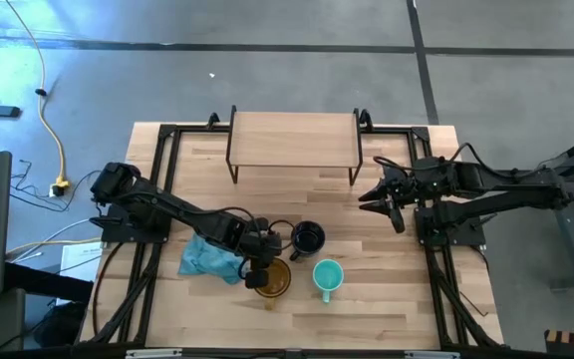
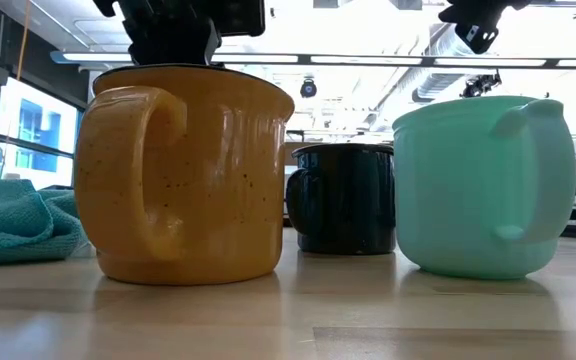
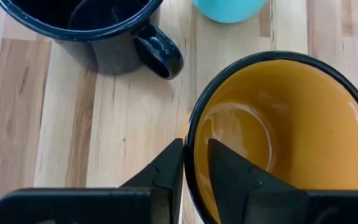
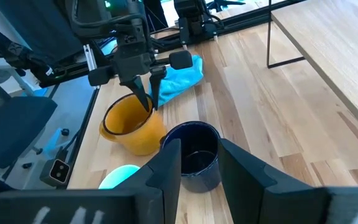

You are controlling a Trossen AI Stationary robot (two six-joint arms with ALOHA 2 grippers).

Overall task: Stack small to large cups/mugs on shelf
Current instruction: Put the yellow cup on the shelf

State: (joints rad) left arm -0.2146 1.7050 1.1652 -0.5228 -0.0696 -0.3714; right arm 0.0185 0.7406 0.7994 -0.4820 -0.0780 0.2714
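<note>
The left gripper (image 1: 258, 267) stands over the amber mug (image 1: 272, 278), its fingers (image 3: 166, 171) straddling the mug's rim — one outside the wall, one inside the bowl. The jaws are narrow, but still open wider than the wall; the left wrist view suggests contact with the rim, but I judge the mug not yet gripped. The mug rests upright on the tabletop (image 1: 387, 299), near the front edge.

The black mug (image 1: 309, 238) stands just beside it toward the shelf, and the teal mug (image 1: 327, 276) sits apart to the amber mug's right, both upright and untouched. A blue cloth (image 1: 205, 256) lies crumpled on the left arm's side.

The shelf (image 1: 292, 139) is at the far edge of the table, well apart from all three mugs, and bears nothing.

The right gripper (image 1: 385, 200) waits above the table near the shelf's right legs, jaws partly open and empty.

Governing relation: the shelf lies straight beyond the amber mug, with the black mug partly between. In my judgement the lift must clear the black mug's rim before travelling toward the shelf — a rim pinch leaves the mug free to swing.
</note>
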